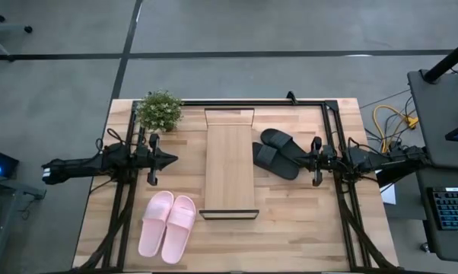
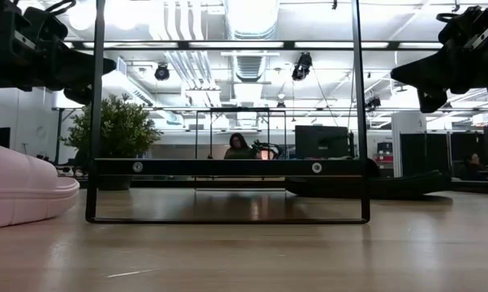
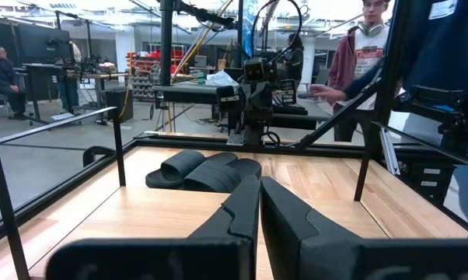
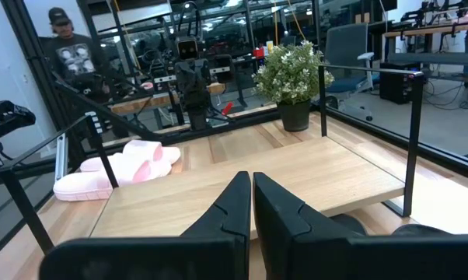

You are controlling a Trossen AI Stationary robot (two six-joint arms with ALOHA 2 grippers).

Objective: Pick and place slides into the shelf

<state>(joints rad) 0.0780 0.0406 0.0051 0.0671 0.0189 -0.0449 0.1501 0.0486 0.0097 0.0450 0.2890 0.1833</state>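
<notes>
Nothing is on the shelf (image 1: 229, 164) yet; its plank lies bare down the middle of the desk, running from the near edge toward the far edge. All four slides sit on the desk itself.

Nearest, the pink pair (image 1: 166, 225) lies side by side toward the near left corner, just left of the shelf's near end. Both arms hover mid-desk at rest: the left gripper (image 1: 170, 159) toward the left edge and the right gripper (image 1: 297, 158) toward the right edge, each pointing in at the shelf. Each has its jaws pressed together and holds nothing. The black pair (image 1: 278, 152) lies just right of the shelf, overlapping, with the right gripper's tip over it. Farthest, a plant (image 1: 160, 110) stands near the far left corner.

Risks, as I judge them: the black slides overlap, so a grasp on one could drag or flip the other. The shelf is narrow with a thin metal frame (image 2: 96, 113), so a slide carried in crooked could catch a post or hang off the plank. The left arm reaching near for the pink pair could knock it off line.
</notes>
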